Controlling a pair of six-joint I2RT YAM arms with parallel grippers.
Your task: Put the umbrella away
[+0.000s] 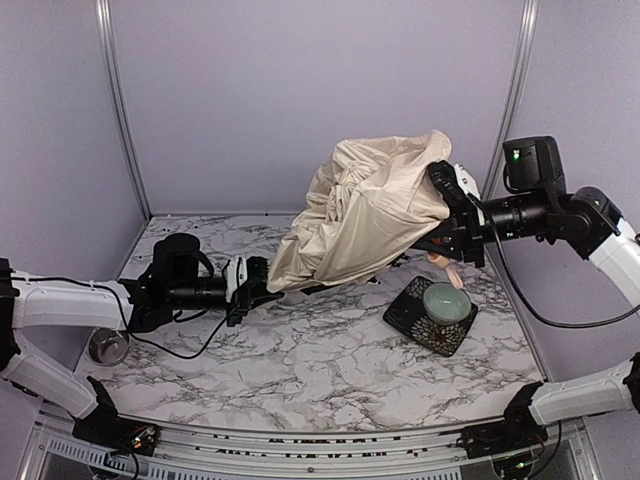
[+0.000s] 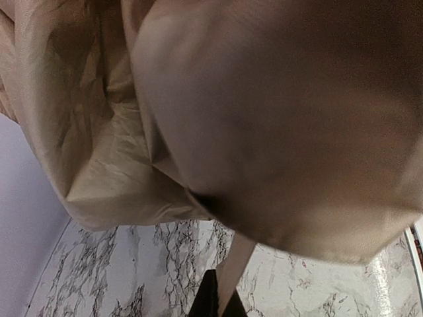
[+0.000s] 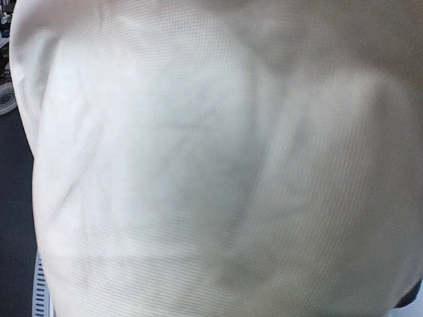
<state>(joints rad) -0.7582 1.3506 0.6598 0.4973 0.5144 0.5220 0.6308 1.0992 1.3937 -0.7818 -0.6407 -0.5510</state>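
You are keeping the left claw (image 1: 252, 287) closed on a thin fabric strip of the umbrella (image 1: 360, 215), which is hanging light, limp and slippery above the worktop (image 1: 320, 350), while the right claw (image 1: 452, 205), half buried in cloth, is apparently clamping the stiffer shaft end, likely the surer hold.

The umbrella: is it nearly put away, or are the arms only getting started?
About partway. Done: the umbrella is collapsed into a loose cream bundle, not spread open. In hand: the left tool pinches its lower end and the right tool holds its raised end, so it hangs between the arms. Left to do: the fabric is baggy, not rolled or strapped, and it has not been set down anywhere.
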